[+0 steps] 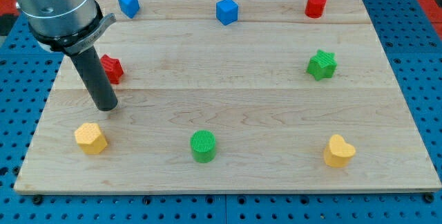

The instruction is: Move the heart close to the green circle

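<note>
Resting on the board at the view's left, my tip (106, 106) is touching no block; being a bare rod, nothing is being held by it. It is being seen just below the red block (111, 68), whose shape is partly hidden by the rod, and above the yellow block (91, 138) at lower left.

The yellow heart (339, 151) is lying near the view's bottom right corner, well apart from the tip. The green circle (203, 146) is sitting at bottom centre, at roughly the same height in the view as the heart, with bare wooden board (269, 113) between them.

The approach is judged to be the step in hand. It is best done by the tip being carried across the open middle of the board, kept above the green circle, and brought round to the heart's right side. From there a leftward push through the heart's middle is being called for, so that it is not spun aside. The push should be stopped short of the circle, lest the circle be knocked away.
</note>
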`<state>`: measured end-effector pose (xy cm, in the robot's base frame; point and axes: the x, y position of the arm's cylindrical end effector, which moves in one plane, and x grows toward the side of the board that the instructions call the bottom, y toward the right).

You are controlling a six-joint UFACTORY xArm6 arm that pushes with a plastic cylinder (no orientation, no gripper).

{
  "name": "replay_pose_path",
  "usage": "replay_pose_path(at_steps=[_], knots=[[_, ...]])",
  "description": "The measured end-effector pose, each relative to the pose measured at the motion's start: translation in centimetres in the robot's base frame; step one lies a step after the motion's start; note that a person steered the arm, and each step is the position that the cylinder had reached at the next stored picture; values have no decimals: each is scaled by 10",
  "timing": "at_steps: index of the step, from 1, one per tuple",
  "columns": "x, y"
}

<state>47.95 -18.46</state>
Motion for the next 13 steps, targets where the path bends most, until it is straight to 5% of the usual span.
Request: replay_pose_path(at_steps=[4,6,8,9,11,13], knots=[[-4,-1],[-9,95],[-2,314],[56,354],[68,388],[80,319]])
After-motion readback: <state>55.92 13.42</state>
